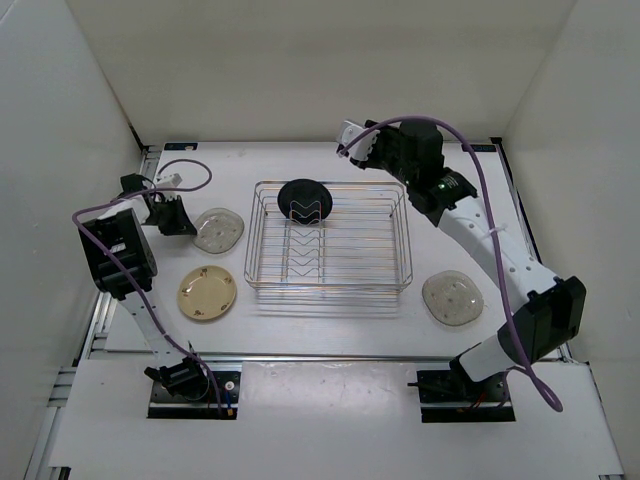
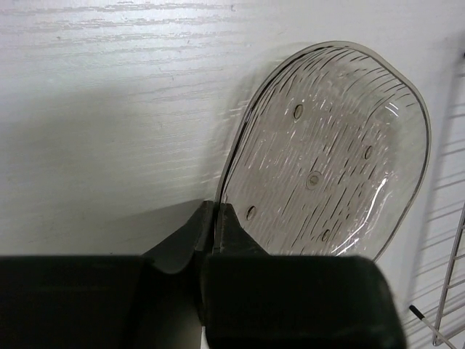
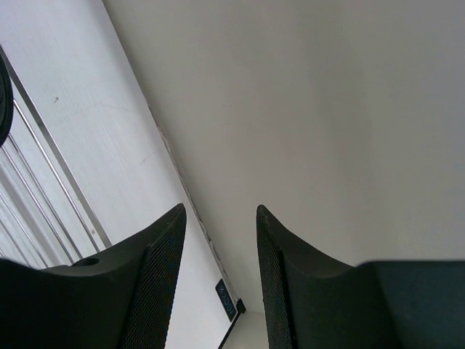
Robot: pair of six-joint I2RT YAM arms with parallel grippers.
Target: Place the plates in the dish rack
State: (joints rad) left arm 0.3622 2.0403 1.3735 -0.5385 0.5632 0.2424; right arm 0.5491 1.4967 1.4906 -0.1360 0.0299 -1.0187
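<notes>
Left wrist alone shows left end effector (image 2: 214,222) clamping translucent plate (image 2: 327,145); right end effector (image 3: 221,212) gapes.

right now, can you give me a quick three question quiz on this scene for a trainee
1. True or false: the black plate already stands inside the dish rack.
2. Pick one: what is the left gripper shut on?
A. the black plate
B. the rim of the left translucent plate
C. nothing, its jaws are open
3. Fill in: ___ plates lie on the table outside the dish rack.

Key: 1 true; 2 B; 3 three
</notes>
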